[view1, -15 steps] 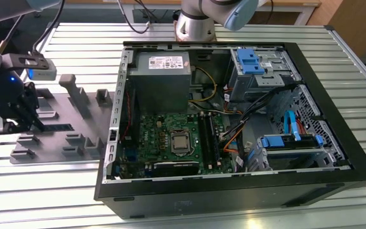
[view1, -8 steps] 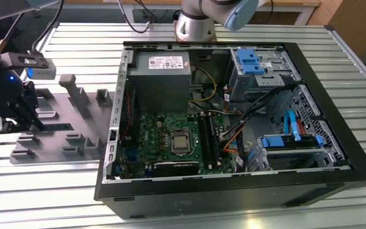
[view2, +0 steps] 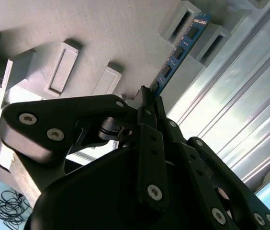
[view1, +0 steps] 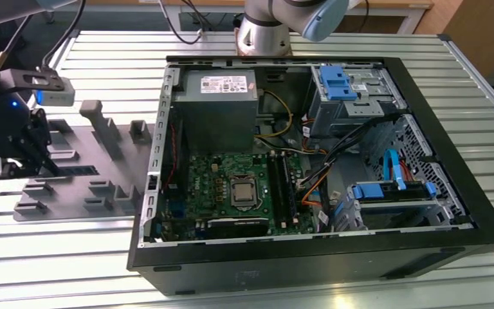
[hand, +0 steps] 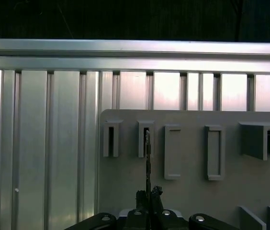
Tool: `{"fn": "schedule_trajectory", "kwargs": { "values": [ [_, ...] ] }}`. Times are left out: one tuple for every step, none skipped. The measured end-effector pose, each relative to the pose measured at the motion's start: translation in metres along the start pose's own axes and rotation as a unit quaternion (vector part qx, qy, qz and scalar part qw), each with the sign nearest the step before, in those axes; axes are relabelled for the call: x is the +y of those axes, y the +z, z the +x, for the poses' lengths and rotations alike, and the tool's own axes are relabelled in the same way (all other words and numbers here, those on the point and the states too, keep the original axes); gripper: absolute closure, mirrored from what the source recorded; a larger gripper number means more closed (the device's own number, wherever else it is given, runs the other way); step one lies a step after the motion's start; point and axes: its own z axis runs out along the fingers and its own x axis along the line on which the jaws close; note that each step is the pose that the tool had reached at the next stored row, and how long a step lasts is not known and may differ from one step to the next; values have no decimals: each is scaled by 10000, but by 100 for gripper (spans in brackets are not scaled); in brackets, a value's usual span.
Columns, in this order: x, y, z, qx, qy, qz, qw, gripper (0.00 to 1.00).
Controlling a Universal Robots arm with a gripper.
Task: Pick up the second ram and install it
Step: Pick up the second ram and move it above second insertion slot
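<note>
We are seeing the gripper (view1: 26, 167) hanging over a grey fixture plate (view1: 101, 190) at about nine o'clock in the exterior view, on the exterior view's left. The plate is lying on a slatted aluminium table (view1: 58, 257). The open computer case (view1: 316, 261) is sitting just beside the plate, at three o'clock from it.

In the second wrist view we are finding the second ram (view2: 180, 50), a thin blue stick with dark chips. It is standing on edge, with its far end in the air above the raised grey brackets (view2: 185, 17) of the plate. The black fingers (view2: 147, 120) are meeting at its near end, and the jaws are clamped on the stick, one against each flat face. In the first wrist view the same stick is showing edge-on as a thin dark line, running from the fingertips to over one of the plate's upright slots. Its lower edge is not touching the plate.

Inside the case, the green motherboard (view1: 217, 174) is lying flat at six o'clock from the grey power supply (view1: 217, 106). The long black memory slots (view1: 282, 187) are running just at three o'clock of the processor (view1: 242, 191). The arm's base (view1: 264, 35) is standing at twelve o'clock of the case.
</note>
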Motion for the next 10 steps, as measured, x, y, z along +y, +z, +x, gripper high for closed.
{"fn": "schedule_trajectory", "kwargs": {
  "values": [
    [0, -3, 0, 0, 0, 0, 10000, 86],
    [0, -6, 0, 0, 0, 0, 10000, 86],
    [0, -9, 0, 0, 0, 0, 10000, 86],
    [0, -12, 0, 0, 0, 0, 10000, 86],
    [0, -15, 0, 0, 0, 0, 10000, 86],
    [0, -18, 0, 0, 0, -1, 10000, 86],
    [0, -22, 0, 0, 0, 0, 10000, 86],
    [0, -24, 0, 0, 0, 0, 10000, 86],
    [-1, -27, 0, 0, 0, 0, 10000, 86],
    [0, -29, 0, 0, 0, 0, 10000, 86]
  ]
}}
